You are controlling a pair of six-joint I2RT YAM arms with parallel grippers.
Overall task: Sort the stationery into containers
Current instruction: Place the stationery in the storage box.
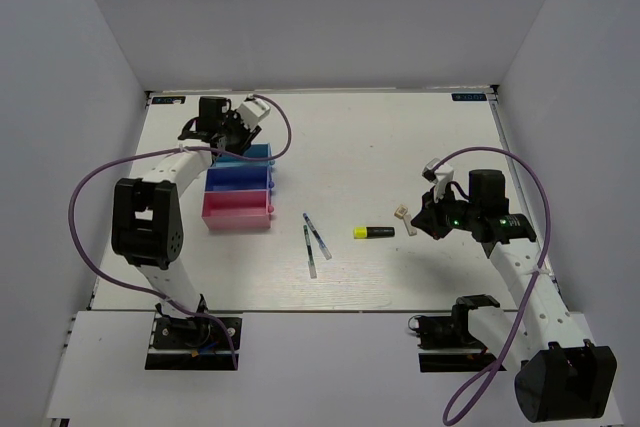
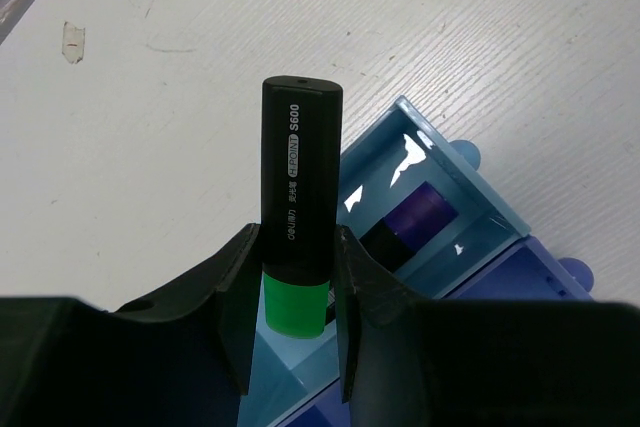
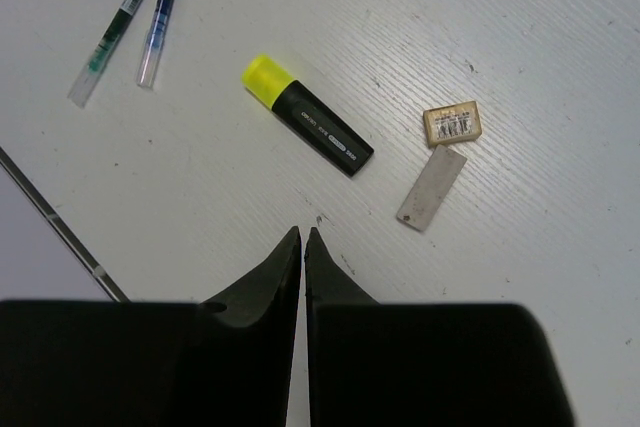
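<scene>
While my left gripper (image 2: pixel 295 287) clamped the green highlighter (image 2: pixel 295 197) over the light blue tray (image 2: pixel 470 197), where the purple highlighter (image 2: pixel 415 222) already lay, the yellow highlighter (image 3: pixel 305 127), green pen (image 3: pixel 115 27), blue pen (image 3: pixel 160 12) and cream piece (image 3: pixel 453 122) lay unsorted on the table (image 1: pixel 400 147) near my closed, empty right gripper (image 3: pixel 304 242)

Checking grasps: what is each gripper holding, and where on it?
Left gripper pinches the green highlighter near its green end; right gripper is shut on nothing.

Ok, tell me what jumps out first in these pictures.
The left gripper clamps a green highlighter at the light blue tray, where a purple highlighter already lies. Mid-table, a yellow highlighter lies loose ahead of the shut, empty right gripper, with two pens to its left.
</scene>
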